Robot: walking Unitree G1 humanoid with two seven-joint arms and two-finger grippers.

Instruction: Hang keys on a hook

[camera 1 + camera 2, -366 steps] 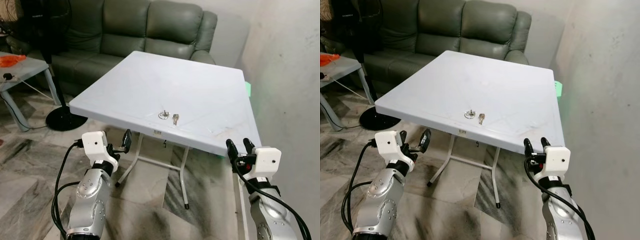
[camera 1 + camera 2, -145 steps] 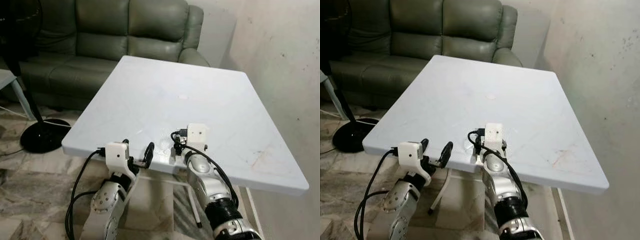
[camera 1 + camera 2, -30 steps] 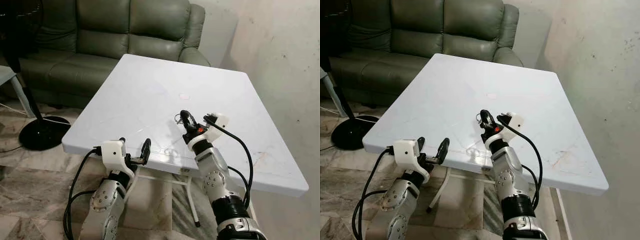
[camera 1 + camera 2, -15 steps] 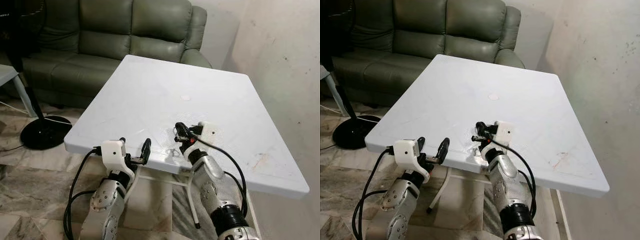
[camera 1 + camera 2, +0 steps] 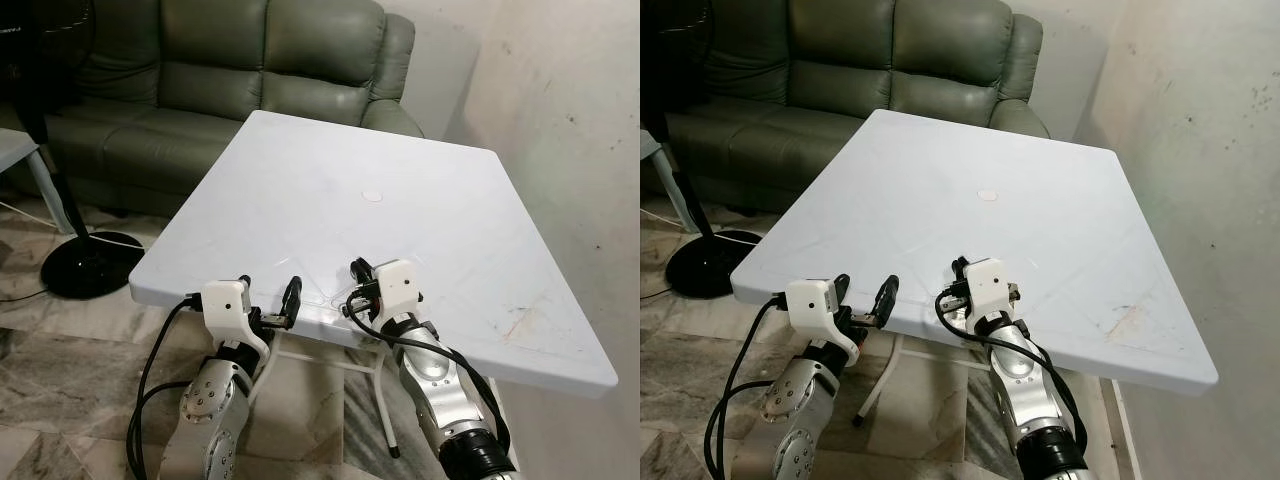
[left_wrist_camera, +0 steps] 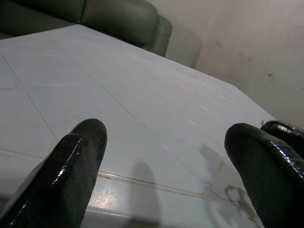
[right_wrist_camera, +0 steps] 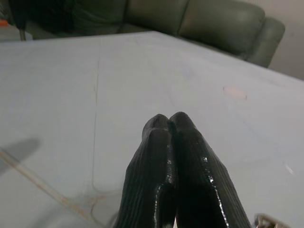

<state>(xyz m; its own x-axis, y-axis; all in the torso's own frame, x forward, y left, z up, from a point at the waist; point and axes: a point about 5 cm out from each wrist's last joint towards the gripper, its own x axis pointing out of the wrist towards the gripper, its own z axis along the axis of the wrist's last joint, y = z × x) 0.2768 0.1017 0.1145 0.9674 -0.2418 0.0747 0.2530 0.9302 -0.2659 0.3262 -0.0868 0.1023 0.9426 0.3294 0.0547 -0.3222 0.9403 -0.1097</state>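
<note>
The pick-up step seems to be in hand: over the near edge of the one table [image 5: 440, 200], the right gripper [image 7: 169, 121] has its fingers pressed together with nothing visible between the tips. One glint of metal [image 7: 266, 221] beside them is probably the keys, though whether they are held I cannot tell. The left gripper [image 6: 166, 137], spread wide and empty, waits at the same edge; the next move likely calls for securing the keys and then finding a hook.
</note>
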